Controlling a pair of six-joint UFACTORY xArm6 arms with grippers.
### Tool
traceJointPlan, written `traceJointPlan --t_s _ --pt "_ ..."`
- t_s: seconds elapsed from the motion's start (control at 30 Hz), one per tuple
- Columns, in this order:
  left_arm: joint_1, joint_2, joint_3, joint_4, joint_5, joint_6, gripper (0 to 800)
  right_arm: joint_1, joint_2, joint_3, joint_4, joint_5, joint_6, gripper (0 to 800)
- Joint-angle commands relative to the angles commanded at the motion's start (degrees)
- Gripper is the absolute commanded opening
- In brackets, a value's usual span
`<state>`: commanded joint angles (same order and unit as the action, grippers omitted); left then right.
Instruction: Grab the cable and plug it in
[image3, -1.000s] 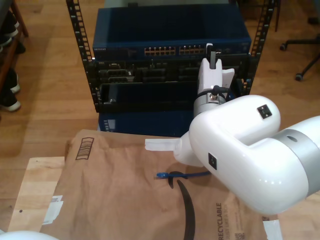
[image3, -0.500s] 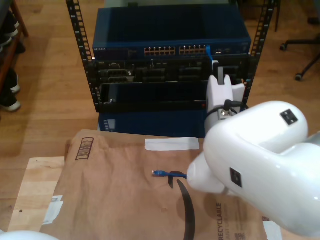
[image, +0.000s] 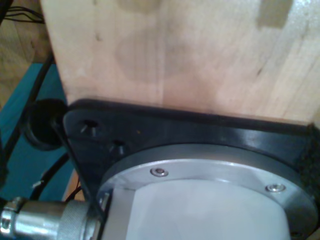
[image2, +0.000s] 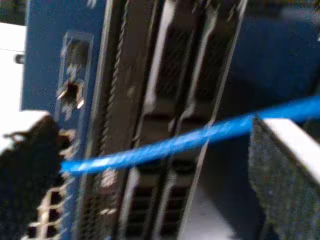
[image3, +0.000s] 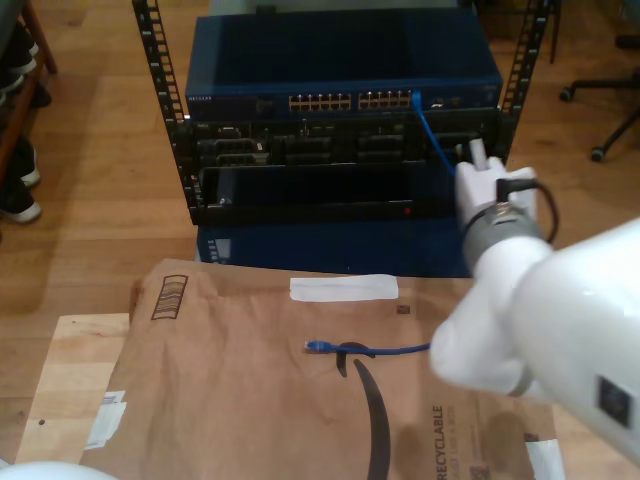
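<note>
First wrist view: my first tool does not appear here; the camera looks at a pale wooden board and a black mount with a metal ring under it, so I cannot tell how its jaws stand.

Second wrist view: the cable runs as a taut blue line between the two dark pads of my second tool, in front of the rack's dark vented panels. The jaws stand apart and the cable seems to pass between them ungripped, though blur leaves this unsure.

Exterior view: one end of the cable sits at a port on the right of the blue switch, apparently plugged in. The other plug lies loose on the brown paper covering the tabletop, nearer the camera. I judge one end done and the free end possibly left.
</note>
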<state>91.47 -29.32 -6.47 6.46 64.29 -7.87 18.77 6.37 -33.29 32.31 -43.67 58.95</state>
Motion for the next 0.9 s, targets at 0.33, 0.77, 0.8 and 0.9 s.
traceJointPlan --t_s 0.33,0.77,0.8,0.9 --pt "0.0 0.0 0.0 0.0 0.0 0.0 798 -16.35 -11.25 1.85 -0.26 23.74 -18.02 699" --pt "0.0 0.0 0.0 0.0 0.09 0.0 798 -42.55 -23.3 2.55 -2.2 53.63 -36.04 771" --pt "0.0 0.0 0.0 0.0 0.09 0.0 798 -44.84 -24.35 2.99 -3.34 56.09 -36.66 781" --pt "0.0 0.0 0.0 0.0 0.0 0.0 798 -51.78 -27.25 3.87 -8.18 63.65 -36.92 791"
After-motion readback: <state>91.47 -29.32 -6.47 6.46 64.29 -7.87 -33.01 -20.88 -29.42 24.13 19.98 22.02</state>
